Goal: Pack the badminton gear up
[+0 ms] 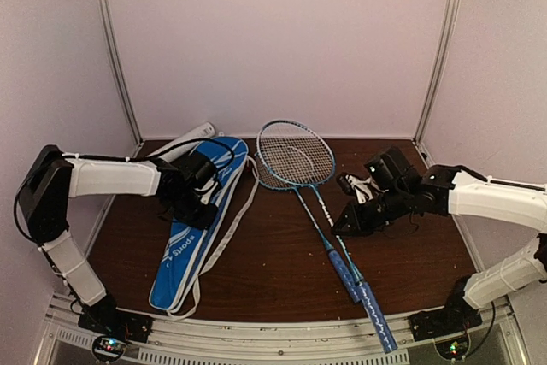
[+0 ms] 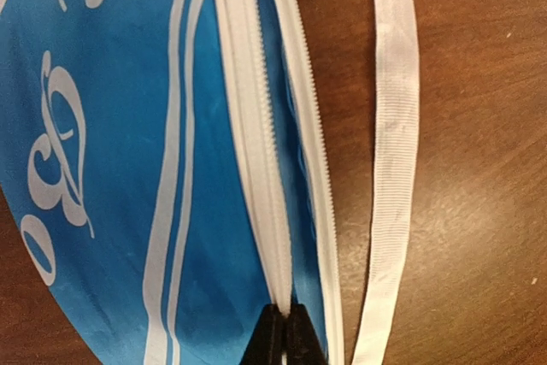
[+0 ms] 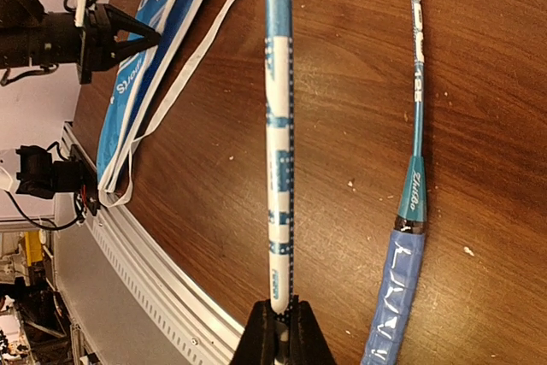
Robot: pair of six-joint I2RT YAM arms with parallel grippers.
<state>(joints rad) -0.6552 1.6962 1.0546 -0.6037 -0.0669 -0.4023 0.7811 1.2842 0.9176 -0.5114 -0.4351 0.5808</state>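
Currently, left gripper (image 2: pixel 284 335) clamps the blue racket bag (image 2: pixel 102 168) at its white zipper (image 2: pixel 256 126). Right gripper (image 3: pixel 282 322) pinches one racket shaft (image 3: pixel 279 126). Second racket (image 3: pixel 400 284) lies alongside.

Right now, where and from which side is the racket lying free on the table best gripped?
Probably take the free racket by its thin shaft, just above the blue handle, coming straight down with jaws across it. It lies flat on the table, and the shaft is narrow and straight.
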